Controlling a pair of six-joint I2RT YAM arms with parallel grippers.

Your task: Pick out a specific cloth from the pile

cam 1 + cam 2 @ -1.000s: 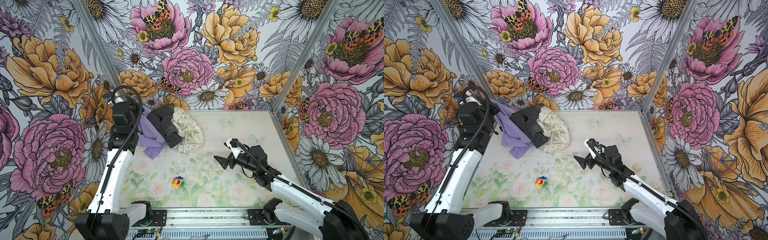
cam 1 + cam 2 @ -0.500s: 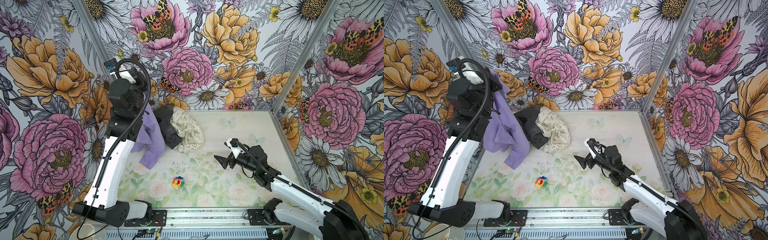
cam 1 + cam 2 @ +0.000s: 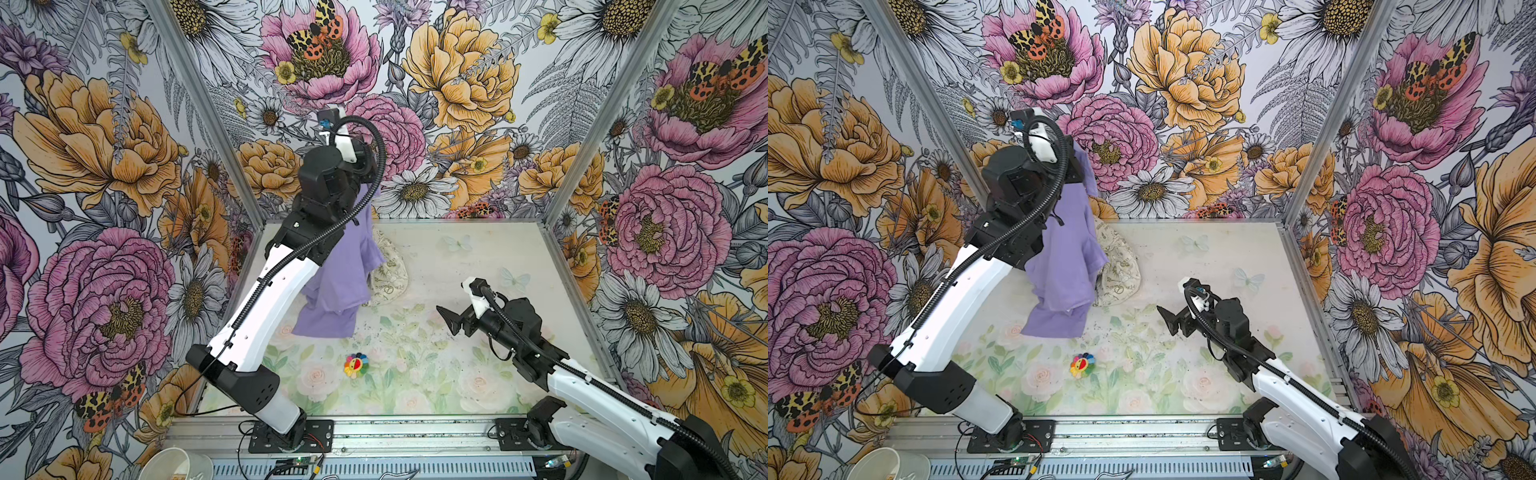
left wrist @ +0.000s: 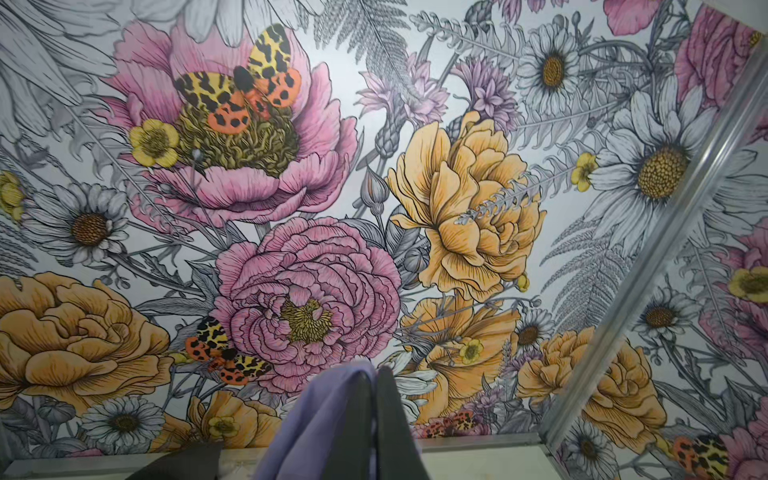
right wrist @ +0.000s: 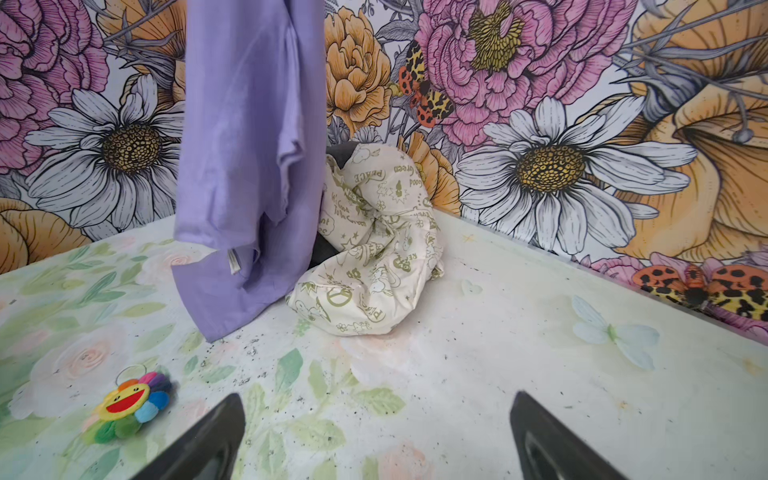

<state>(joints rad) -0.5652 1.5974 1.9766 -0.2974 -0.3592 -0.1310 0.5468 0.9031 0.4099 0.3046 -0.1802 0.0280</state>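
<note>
The lavender cloth (image 3: 336, 282) (image 3: 1065, 270) hangs in a long drape, pinched at its top by my left gripper (image 4: 375, 372), which is shut on it high above the table's back left. Its lower corner (image 5: 212, 328) reaches down close to the table; whether it touches I cannot tell. Behind it lies the rest of the pile: the cream printed cloth (image 3: 388, 270) (image 5: 374, 257), with a bit of dark cloth (image 5: 343, 151) showing. My right gripper (image 3: 446, 318) (image 5: 376, 395) stands open and empty low over the table, facing the pile from the right.
A small rainbow flower toy (image 3: 355, 365) (image 5: 129, 405) lies on the table in front of the hanging cloth. Floral walls with metal corner posts (image 3: 582, 145) close in three sides. A metal rail (image 3: 415, 432) runs along the front, with a cup (image 3: 178, 463) outside it.
My left arm has risen and swung rightward, lifting the lavender cloth off the pile until it hangs nearly free. The right arm has moved only slightly.
</note>
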